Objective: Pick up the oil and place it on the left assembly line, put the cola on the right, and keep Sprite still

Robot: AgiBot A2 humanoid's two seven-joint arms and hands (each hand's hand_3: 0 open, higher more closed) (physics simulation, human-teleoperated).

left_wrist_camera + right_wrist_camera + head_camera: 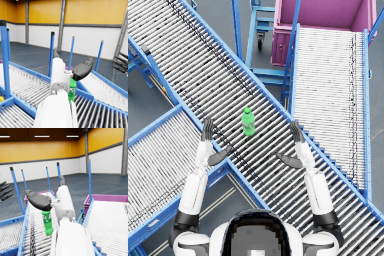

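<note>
Nearest, the left hand (pixel 209 148) and the right hand (pixel 299 149) hover over the middle roller conveyor (pixel 198 70), each holding nothing, fingers (pixel 207 131) spread apart and thumbs turned inward, with the left assembly line (pixel 158 155) beside the left arm. Just beyond and between the 2 hands, touching neither, the green Sprite bottle (pixel 248 121) stands upright on the rollers. Farther off runs the right assembly line (pixel 328 85), a purple bin (pixel 328 14) at its far end.
</note>
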